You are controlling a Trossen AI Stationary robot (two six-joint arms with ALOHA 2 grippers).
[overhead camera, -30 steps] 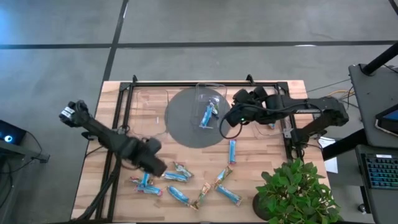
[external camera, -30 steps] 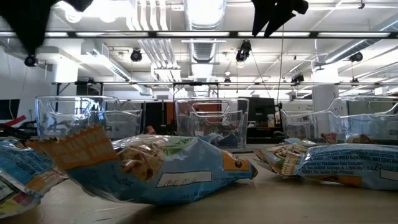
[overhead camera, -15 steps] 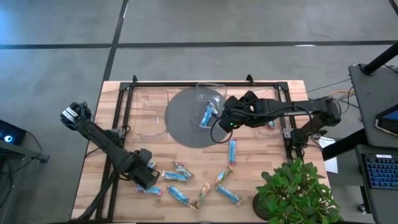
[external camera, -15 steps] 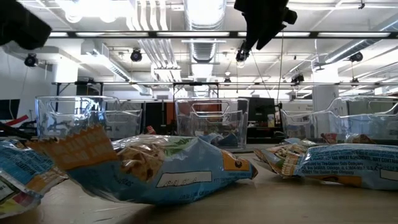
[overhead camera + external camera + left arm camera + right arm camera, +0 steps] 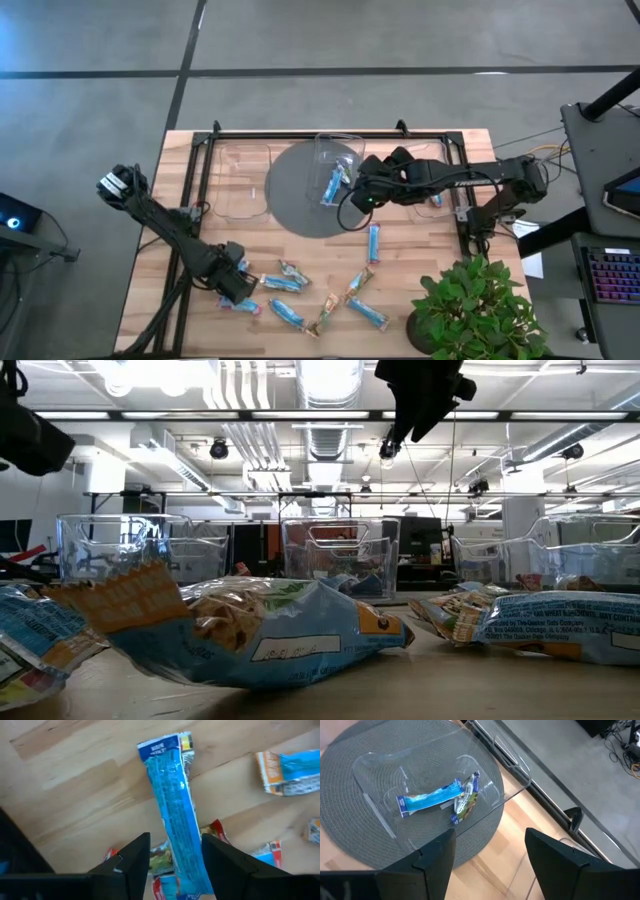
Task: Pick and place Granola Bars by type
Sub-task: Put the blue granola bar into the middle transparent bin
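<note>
— Since a second ago, what has moved?

— Left gripper (image 5: 232, 284) has dropped lower over the loose bars; the right gripper (image 5: 362, 190) has slid toward the mat (image 5: 290, 195), to the rim of the middle bin (image 5: 338, 147).

— Left side first?

— From above, the left arm reaches down the table's left edge, its gripper over a bar (image 5: 240, 305) at the end of the scatter. Only its wrist camera shows the detail: fingers (image 5: 135, 860) spread, one on each side of a long blue bar (image 5: 174, 827), not pressing it. More wrappers lie under that bar's near end, and another bar (image 5: 287, 766) lies apart to the side.

— Centre of the table?

— Loose bars run across the near half, one more (image 5: 373, 243) just below the mat. The low camera adds what the overhead cannot: a tan-and-blue wrapper (image 5: 240, 622) close up, another (image 5: 560, 625) to the right, clear bins standing behind.

— And the right?

— Right gripper hovers beside the bin, fingers (image 5: 432, 857) parted and holding nothing. Its wrist camera shows two bars inside, a blue one (image 5: 429, 797) and a brownish-green one (image 5: 466, 800), touching at one end. A plant (image 5: 470, 310) sits at the near-right corner.
</note>
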